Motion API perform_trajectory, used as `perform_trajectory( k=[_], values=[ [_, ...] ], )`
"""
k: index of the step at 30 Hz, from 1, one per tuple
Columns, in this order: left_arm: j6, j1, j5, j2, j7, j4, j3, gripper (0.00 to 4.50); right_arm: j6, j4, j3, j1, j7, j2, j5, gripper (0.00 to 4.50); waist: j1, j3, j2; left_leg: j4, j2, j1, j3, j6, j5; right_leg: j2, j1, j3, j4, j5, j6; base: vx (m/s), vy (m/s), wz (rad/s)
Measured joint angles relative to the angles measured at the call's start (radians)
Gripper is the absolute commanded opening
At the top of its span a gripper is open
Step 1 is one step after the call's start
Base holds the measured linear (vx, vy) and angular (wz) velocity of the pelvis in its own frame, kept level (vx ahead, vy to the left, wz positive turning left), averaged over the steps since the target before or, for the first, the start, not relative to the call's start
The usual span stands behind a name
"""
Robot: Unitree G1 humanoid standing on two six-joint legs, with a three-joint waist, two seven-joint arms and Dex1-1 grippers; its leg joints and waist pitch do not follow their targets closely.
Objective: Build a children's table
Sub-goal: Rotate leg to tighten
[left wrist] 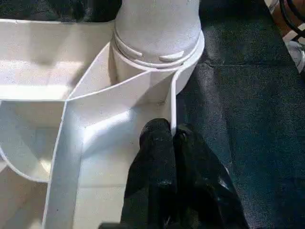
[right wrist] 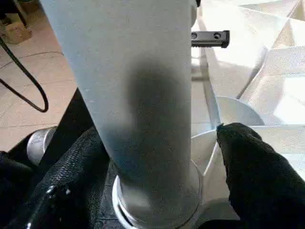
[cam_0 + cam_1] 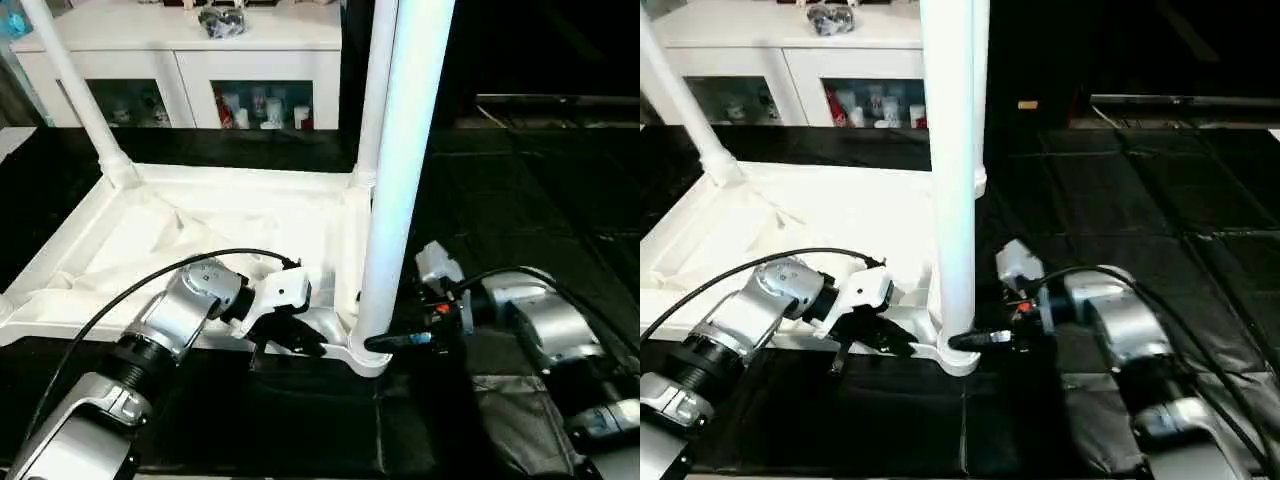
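Note:
The children's table lies upside down on a black mat, its ribbed top point(image 3: 200, 235) facing up. Three white legs stand in corner sockets: far left point(image 3: 75, 85), far right point(image 3: 375, 90) and near right point(image 3: 405, 170). My left gripper point(image 3: 292, 337) is shut on the thin rim wall point(image 1: 172, 102) of the top, just beside the near right socket point(image 1: 157, 52). My right gripper point(image 3: 385, 338) straddles the base of the near right leg point(image 2: 138, 95), open. One finger point(image 2: 71, 176) lies against the leg and the other point(image 2: 252, 167) stands a little off it.
A white cabinet point(image 3: 180, 55) with glass doors stands behind the table, a dark bundle point(image 3: 222, 20) on top. The black mat point(image 3: 520, 200) spreads to the right and front. A black cable point(image 3: 130, 290) arcs over my left forearm.

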Motion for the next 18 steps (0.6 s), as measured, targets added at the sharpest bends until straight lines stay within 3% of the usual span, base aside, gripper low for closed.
perform_trajectory(
  k=[18],
  values=[
    [0.0, 0.005, 0.0, 0.002, 0.0, -0.015, -0.003, 0.0, -0.007, 0.025, 0.021, -0.013, 0.061, 0.001, 0.001, 2.11, 0.003, -0.001, -0.002, 0.001, 0.0, 0.0, 0.0, 0.0, 0.0, 0.0, 0.0, 0.0, 0.002, -0.001, 0.002, 0.0, 0.0, 0.0]
  ],
)
